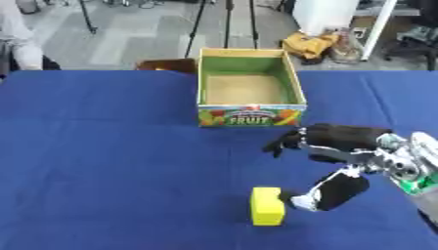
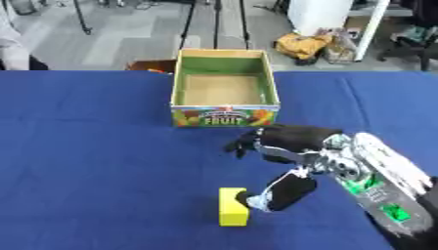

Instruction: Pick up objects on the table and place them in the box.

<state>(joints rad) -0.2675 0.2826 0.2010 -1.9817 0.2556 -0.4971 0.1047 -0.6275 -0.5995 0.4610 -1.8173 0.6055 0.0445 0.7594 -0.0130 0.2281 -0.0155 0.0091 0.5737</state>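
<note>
thumb of right hand [image 1: 329, 161] hides yellow block's [image 1: 267, 206] right edge.

Lab floor with tripod legs [image 1: 209, 22]

A yellow block [image 1: 267, 206] lies on the blue cloth toward the near edge, right of centre. It is a plain rectangular piece, brighter on top and duller along its side, with its long axis running away from the camera and only slightly turned. Well apart from it, at the far middle of the cloth, stands the box [image 1: 249, 117], an open-topped cardboard carton set upright. Its inner walls are green, its floor bare brown card, and its near outer face carries a colourful fruit print with the word FRUIT. Nothing shows inside it. The block sits nearly in line with the box's right half.
</note>
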